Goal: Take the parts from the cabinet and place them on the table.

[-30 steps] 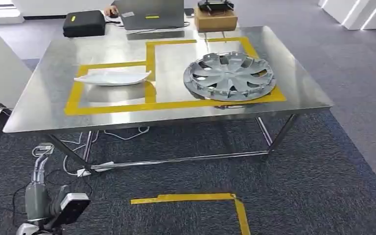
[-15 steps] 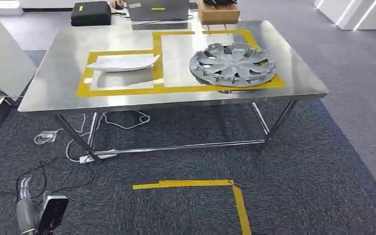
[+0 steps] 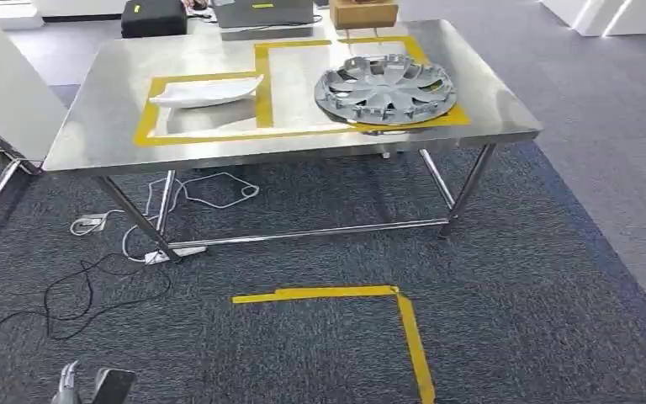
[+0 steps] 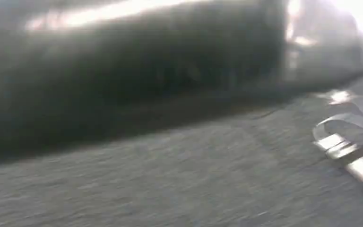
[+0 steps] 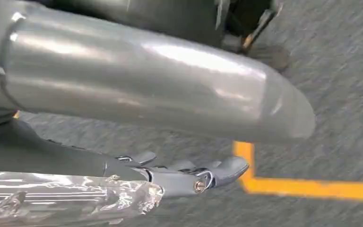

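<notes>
- Head view takes in a grey carpet floor [image 3: 555, 278] all around, with a yellow tape corner [image 3: 404, 316] stuck down in front of the robot.
- Big stainless steel table [image 3: 101, 126] stands ahead on crossed metal legs, its top marked with yellow tape rectangles [image 3: 261, 84].
- Silver wheel cover [image 3: 384, 88] sits on the table's right half, inside the right-hand taped area, with its near edge over the tape line.
- White curved part [image 3: 206, 91] lies flat in the left taped rectangle, well apart from the wheel cover.
- At the far edge: a black case [image 3: 153, 17], a laptop [image 3: 262, 12] and a cardboard box [image 3: 363, 12], lined up beyond the tape.
- White and black cables [image 3: 135, 227] trail on the carpet under and beside the table's left legs.
- Left hand [image 3: 92, 387] just peeks in at the bottom left, hanging low; whether its fingers are wide or closed, I cannot tell. The left wrist view is a blur of carpet.
- Right hand [image 5: 189, 177] shows in the right wrist view above the carpet and a yellow tape line: fingers stretched out straight, with a crinkled clear plastic wrapping [image 5: 66, 196] right beside them. It does not grip that plastic.
</notes>
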